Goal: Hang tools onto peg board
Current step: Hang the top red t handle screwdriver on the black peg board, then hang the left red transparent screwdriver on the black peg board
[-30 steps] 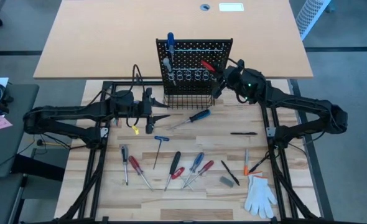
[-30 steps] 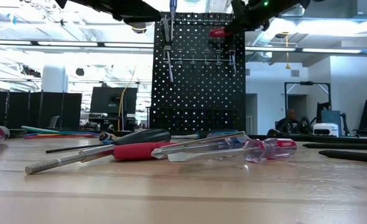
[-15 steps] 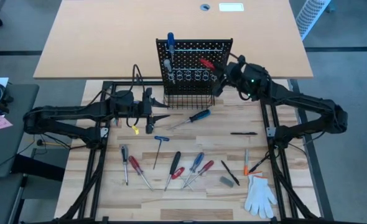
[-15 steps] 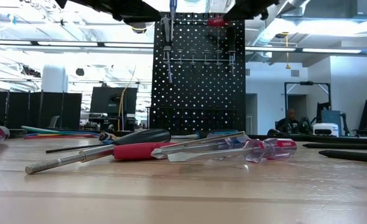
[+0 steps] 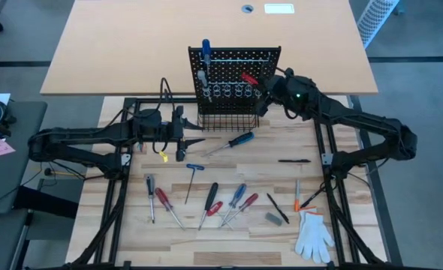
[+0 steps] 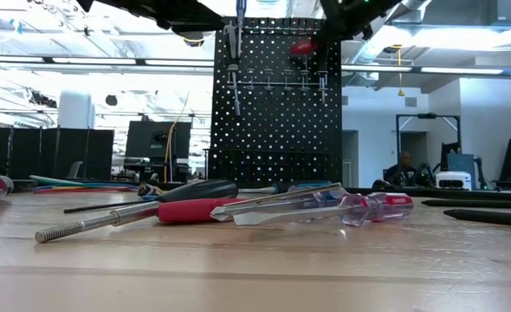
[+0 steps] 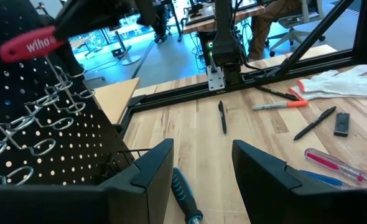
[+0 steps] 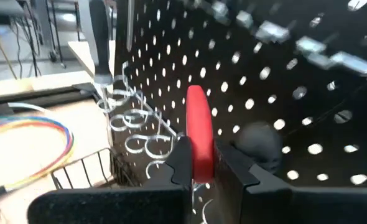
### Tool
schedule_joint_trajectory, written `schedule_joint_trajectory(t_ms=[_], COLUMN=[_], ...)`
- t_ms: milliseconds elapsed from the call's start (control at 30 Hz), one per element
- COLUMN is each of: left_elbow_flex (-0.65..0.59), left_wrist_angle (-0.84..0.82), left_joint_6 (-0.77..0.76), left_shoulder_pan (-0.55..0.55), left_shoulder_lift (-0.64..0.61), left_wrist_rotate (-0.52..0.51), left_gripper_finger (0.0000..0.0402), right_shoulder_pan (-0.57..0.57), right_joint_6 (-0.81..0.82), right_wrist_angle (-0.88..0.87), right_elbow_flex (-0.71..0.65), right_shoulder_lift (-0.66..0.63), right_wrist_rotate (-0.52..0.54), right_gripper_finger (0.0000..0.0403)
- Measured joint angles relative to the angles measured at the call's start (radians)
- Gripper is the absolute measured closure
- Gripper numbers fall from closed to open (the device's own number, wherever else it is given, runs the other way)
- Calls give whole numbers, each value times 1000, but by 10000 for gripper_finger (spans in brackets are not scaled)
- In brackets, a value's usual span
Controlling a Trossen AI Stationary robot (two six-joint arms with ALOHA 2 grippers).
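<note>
- Near the front edge of the table [image 5: 229,232] lie many tools waiting their turn. There is a white glove [image 5: 312,234] at the right, and a row of screwdrivers [image 5: 210,204] with red, black and blue handles.
- A bit farther in, a blue-handled screwdriver [image 5: 236,140] lies just in front of the wire basket [image 5: 225,120].
- The left gripper [image 5: 194,141] waits high over the table to the left of the basket. Its fingers are apart and hold nothing.
- Farther back stands the peg board [image 5: 236,71]. A blue screwdriver [image 5: 205,51] and a grey tool [image 5: 202,79] already hang at its left side.
- The right gripper [image 5: 267,91] is up at the board's right side. Its fingers are clamped on a red-handled screwdriver [image 8: 199,140].
- The step now looks like hanging this red one. Its handle sits just above the row of silver rings [image 8: 140,134].
- Next, I think the shaft must point down and slide through a free ring. Then the fingers can let go.
</note>
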Motion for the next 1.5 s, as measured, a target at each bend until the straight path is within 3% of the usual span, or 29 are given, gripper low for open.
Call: schedule_joint_trajectory(t_ms=[500, 967, 1167, 1367, 1500], left_elbow_flex=[0, 0, 0, 0, 0], left_wrist_angle=[-10, -11, -12, -17, -30], left_joint_6=[-4, -6, -9, -9, -8], left_shoulder_pan=[0, 0, 0, 0, 0], left_shoulder_lift=[0, 0, 0, 0, 0], left_wrist_rotate=[0, 1, 1, 1, 1], left_gripper_finger=[244, 244, 244, 244, 244], right_shoulder_pan=[7, 32, 99, 198, 271], right_joint_6=[-10, -64, -141, -185, -186], right_wrist_angle=[-27, -19, -1, 0, -39], right_elbow_flex=[0, 0, 0, 0, 0], right_shoulder_lift=[43, 42, 34, 5, -25], right_wrist_rotate=[1, 3, 13, 112, 120], right_gripper_finger=[333, 215, 213, 228, 234])
